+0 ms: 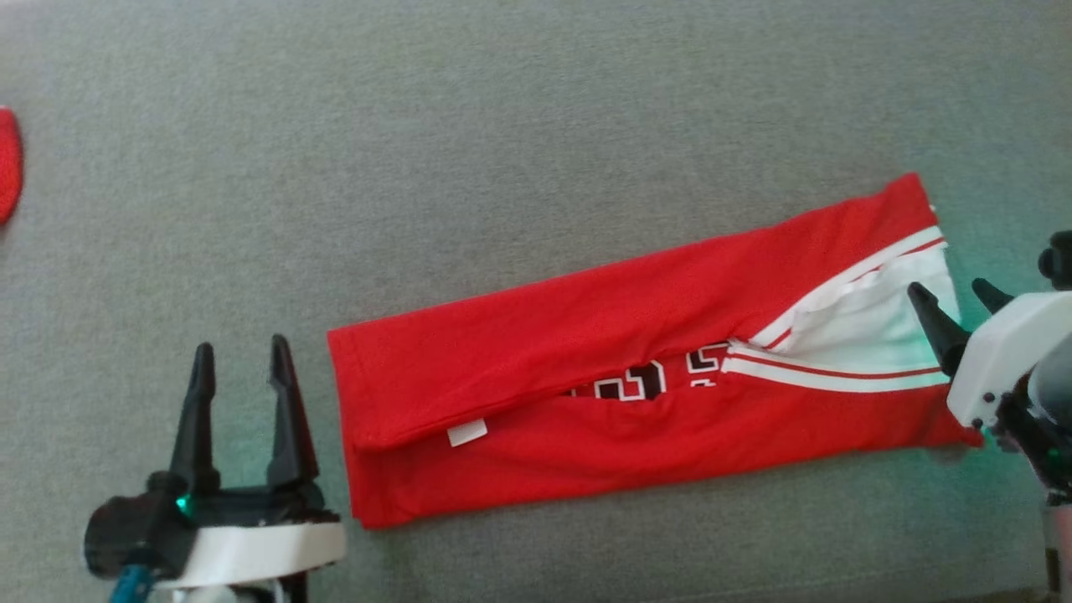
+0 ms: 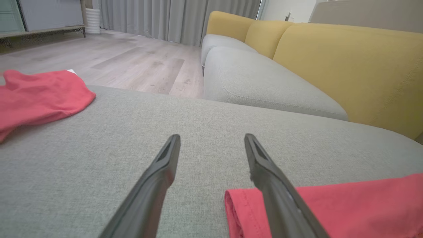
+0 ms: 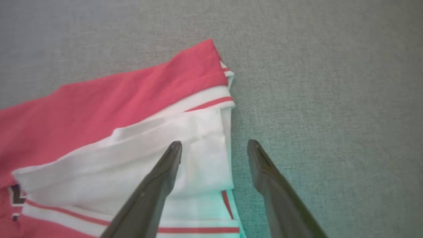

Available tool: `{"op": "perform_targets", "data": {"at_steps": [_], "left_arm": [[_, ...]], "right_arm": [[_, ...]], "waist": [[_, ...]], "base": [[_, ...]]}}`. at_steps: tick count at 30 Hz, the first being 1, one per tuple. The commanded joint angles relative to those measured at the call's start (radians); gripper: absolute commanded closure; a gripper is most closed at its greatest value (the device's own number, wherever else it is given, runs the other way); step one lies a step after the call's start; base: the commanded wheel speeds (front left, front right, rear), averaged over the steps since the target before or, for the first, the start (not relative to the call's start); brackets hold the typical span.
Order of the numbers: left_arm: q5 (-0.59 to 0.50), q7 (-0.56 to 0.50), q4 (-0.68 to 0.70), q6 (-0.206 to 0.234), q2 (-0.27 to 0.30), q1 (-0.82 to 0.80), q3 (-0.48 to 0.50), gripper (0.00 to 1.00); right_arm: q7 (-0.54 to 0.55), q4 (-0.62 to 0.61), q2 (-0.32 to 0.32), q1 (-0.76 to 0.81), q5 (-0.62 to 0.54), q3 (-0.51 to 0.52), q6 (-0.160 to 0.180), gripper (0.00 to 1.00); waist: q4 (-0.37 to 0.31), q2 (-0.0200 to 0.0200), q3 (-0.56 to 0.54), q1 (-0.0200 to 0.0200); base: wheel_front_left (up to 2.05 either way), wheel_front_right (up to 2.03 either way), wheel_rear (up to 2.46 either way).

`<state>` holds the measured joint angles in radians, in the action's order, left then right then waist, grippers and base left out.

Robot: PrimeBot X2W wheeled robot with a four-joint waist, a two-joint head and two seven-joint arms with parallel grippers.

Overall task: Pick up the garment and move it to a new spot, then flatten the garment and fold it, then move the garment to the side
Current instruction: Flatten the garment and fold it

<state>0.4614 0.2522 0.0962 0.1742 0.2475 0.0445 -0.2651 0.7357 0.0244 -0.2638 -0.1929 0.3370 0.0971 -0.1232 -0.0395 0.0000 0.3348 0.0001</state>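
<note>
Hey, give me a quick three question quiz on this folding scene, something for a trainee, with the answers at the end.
1. True or false: the left gripper and the right gripper are both shut on the red garment.
2. Which end of the garment shows the white panel with red stripes? A: the end by the right gripper. B: the end by the left gripper. C: neither end.
3. In the head view, what lies at the far left edge of the grey cushion?
Key: 1 false, both are open and hold nothing. 2 A. 3 a second red cloth.
</note>
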Motion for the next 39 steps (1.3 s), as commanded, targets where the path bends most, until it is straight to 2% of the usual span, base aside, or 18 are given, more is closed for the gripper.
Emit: {"op": "perform_targets", "data": {"at_steps": [1,5,9,17,18,19,21,24,29,35,39], "left_arm": [[-0.029,0.009,0.021,-0.011,-0.013,-0.020,0.045,0.00],[-0.095,0.009,-0.002,-0.062,-0.084,0.003,0.078,0.00],[-0.141,0.009,-0.015,-0.105,-0.137,0.011,0.128,0.00],[-0.198,0.009,-0.045,-0.182,-0.180,0.013,0.201,0.00],[-0.203,0.009,-0.049,-0.189,-0.183,0.013,0.207,0.00],[-0.207,0.009,-0.054,-0.197,-0.185,0.012,0.213,0.00],[-0.217,0.009,-0.063,-0.211,-0.189,0.011,0.220,0.00],[-0.227,0.009,-0.073,-0.225,-0.193,0.012,0.233,0.00],[-0.238,0.009,-0.084,-0.237,-0.196,0.031,0.249,0.00],[-0.235,0.009,-0.107,-0.238,-0.197,0.054,0.246,0.00],[-0.238,0.009,-0.124,-0.239,-0.197,0.061,0.241,0.00]], "right_arm": [[0.000,-0.018,-0.020,-0.027,-0.013,-0.014,-0.008,0.00],[0.015,0.057,-0.028,-0.049,-0.018,-0.032,-0.008,0.00],[0.051,0.110,-0.037,-0.054,0.024,-0.055,-0.008,0.00],[0.137,0.170,-0.057,-0.063,0.129,-0.116,-0.008,0.00],[0.144,0.174,-0.061,-0.064,0.138,-0.127,-0.008,0.42],[0.147,0.176,-0.063,-0.066,0.147,-0.135,-0.008,1.00],[0.144,0.176,-0.072,-0.072,0.174,-0.154,-0.008,1.00],[0.113,0.182,-0.080,-0.090,0.201,-0.122,-0.008,1.00],[0.090,0.194,-0.106,-0.119,0.220,-0.013,-0.008,1.00],[0.120,0.180,-0.209,-0.130,0.166,0.161,-0.008,1.00],[0.170,0.157,-0.242,-0.136,0.150,0.244,-0.008,1.00]], "waist": [[0.011,0.0000,0.007,-0.0001],[0.026,0.0000,0.009,-0.0001],[0.041,0.0000,0.009,-0.0001],[0.057,0.0000,0.004,-0.0001],[0.059,0.0000,0.003,-0.0001],[0.060,0.0000,0.001,-0.0001],[0.062,0.0000,-0.002,-0.0001],[0.061,0.0000,-0.014,-0.0001],[0.052,0.0000,-0.050,-0.0001],[0.041,0.0000,-0.088,-0.0001],[0.036,0.0000,-0.102,-0.0001]], "base": [[0.00,0.00,0.00],[0.00,0.00,0.00],[0.00,0.00,0.00],[0.00,0.00,0.00],[0.00,0.00,0.00],[0.00,0.00,0.00],[0.00,0.00,0.00],[0.00,0.00,0.00],[0.00,0.00,0.00],[0.00,0.00,0.00],[0.00,0.00,0.00]]}}
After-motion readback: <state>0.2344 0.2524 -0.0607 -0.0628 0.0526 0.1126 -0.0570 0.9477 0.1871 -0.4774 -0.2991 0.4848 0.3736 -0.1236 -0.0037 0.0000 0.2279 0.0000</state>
